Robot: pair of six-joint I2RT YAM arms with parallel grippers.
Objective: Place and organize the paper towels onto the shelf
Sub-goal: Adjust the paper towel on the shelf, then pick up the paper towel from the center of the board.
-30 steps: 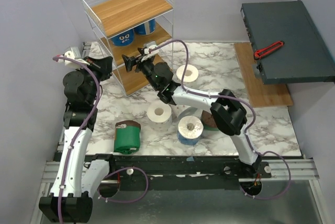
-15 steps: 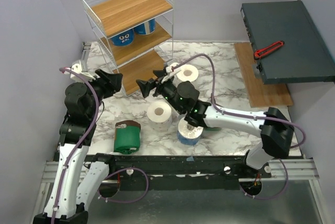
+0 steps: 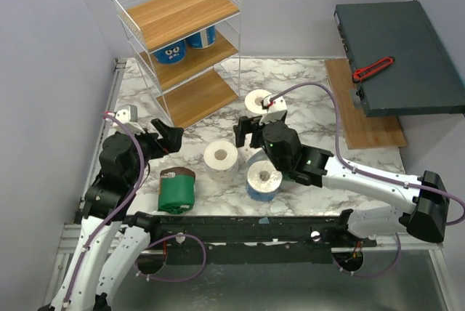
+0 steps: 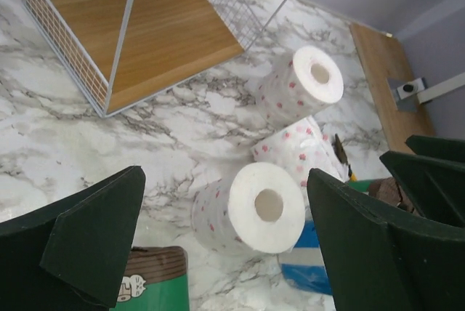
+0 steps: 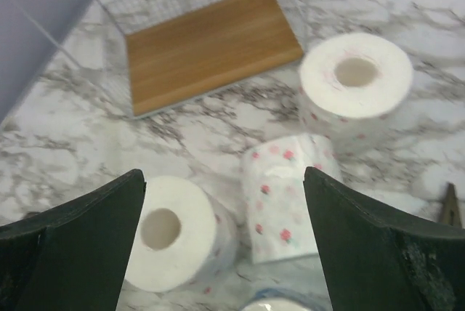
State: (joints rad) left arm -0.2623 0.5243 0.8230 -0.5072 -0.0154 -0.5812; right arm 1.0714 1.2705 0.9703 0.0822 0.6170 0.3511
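Change since earlier: both arms have drawn back from the shelf [image 3: 182,14] toward the near edge, and the left jaws, previously shut, now stand apart.
Left gripper [image 3: 172,137]: fully spread and holding nothing; it hangs over the marble table [image 3: 312,82], left of the loose rolls.
Right gripper [image 3: 247,130]: spread wide and empty, above the table among the rolls.
Speckled rolls: one upright [image 3: 221,156] near the table centre, one [image 3: 258,101] nearer the shelf, a third on its side [image 5: 287,195] between them.
Blue-wrapped roll [image 3: 263,180]: upright on the table, beside the right arm.
Green-wrapped roll [image 3: 176,190]: on its side, near the left arm.
Shelf: two blue-wrapped rolls [image 3: 172,52] stand on the middle tier.
Dark box [image 3: 398,49]: far right, with a red-handled tool [image 3: 373,68] lying on it.
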